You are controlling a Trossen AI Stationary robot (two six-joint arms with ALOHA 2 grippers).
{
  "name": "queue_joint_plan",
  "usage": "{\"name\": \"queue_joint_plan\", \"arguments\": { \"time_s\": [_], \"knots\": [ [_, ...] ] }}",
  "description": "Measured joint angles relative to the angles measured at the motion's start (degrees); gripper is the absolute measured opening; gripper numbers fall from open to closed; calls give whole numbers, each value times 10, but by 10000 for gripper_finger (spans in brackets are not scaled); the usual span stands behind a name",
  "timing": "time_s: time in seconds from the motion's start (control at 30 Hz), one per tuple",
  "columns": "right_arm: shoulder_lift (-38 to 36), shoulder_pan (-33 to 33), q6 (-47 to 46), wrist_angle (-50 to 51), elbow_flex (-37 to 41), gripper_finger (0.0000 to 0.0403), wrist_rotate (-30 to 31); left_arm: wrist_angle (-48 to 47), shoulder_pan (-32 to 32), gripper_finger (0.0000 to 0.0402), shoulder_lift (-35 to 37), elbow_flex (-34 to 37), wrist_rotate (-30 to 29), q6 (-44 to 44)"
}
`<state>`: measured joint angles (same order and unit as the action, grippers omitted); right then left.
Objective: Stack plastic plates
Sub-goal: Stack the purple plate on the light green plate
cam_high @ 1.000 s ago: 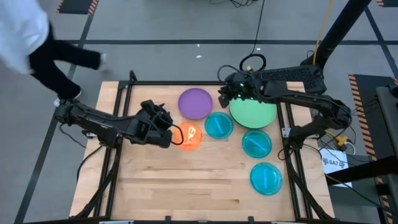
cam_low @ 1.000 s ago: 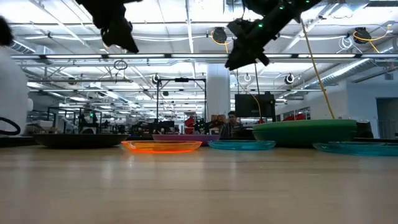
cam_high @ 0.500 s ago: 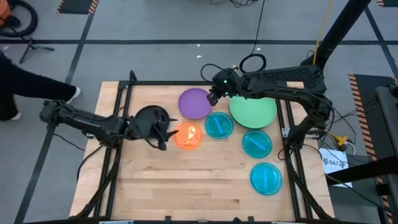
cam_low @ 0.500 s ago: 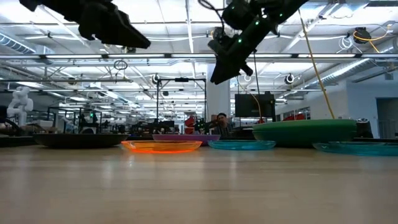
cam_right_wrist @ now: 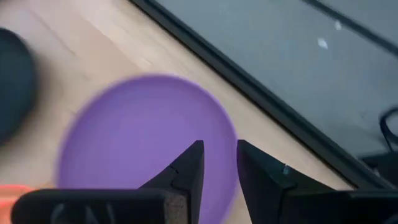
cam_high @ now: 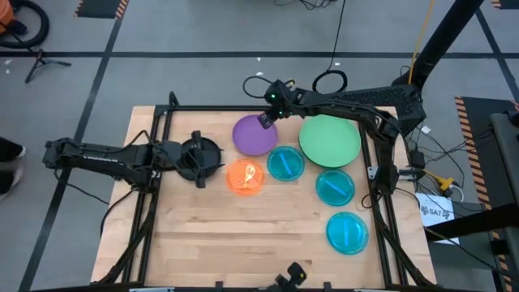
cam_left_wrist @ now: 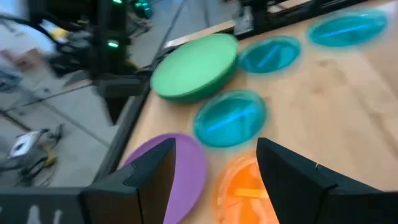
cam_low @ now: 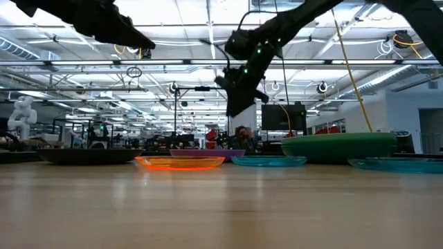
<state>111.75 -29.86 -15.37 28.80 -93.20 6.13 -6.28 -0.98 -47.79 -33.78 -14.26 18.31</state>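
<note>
Since the earlier frame the right gripper (cam_high: 264, 120) has travelled from the stacked large mint-green plastic plate (cam_high: 330, 140) to the far rim of the round purple plastic plate (cam_high: 253, 135), fingers slightly parted, holding nothing. Beside it lie the translucent orange plate (cam_high: 245, 177) and black plate (cam_high: 200, 153), where the left gripper (cam_high: 202, 167) hangs open.

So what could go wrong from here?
The right gripper hangs over the purple plate's far rim with only a narrow gap between its fingers; it may miss the edge or push the plate into the orange plate. The left gripper, open over the black plate, sits far enough away not to clash.
</note>
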Motion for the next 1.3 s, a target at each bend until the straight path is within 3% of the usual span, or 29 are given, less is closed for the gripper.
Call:
{"name": "queue_joint_plan", "arguments": {
  "time_s": [0.2,0.43,0.67,1.0,1.3],
  "knots": [
    [50,-31,-17,10,-8,92,-7,-13,16,230,7,0,-23,0],
    [87,-50,-44,28,-8,124,-79,-5,40,230,8,0,-28,-4],
    [104,-49,-45,32,-8,143,-80,-1,49,230,8,0,-28,-8],
    [109,-34,-45,25,-6,136,-76,4,49,230,8,0,-28,-8],
    [118,-30,-52,14,-4,103,-75,5,49,230,8,0,-28,-7]
  ]
}}
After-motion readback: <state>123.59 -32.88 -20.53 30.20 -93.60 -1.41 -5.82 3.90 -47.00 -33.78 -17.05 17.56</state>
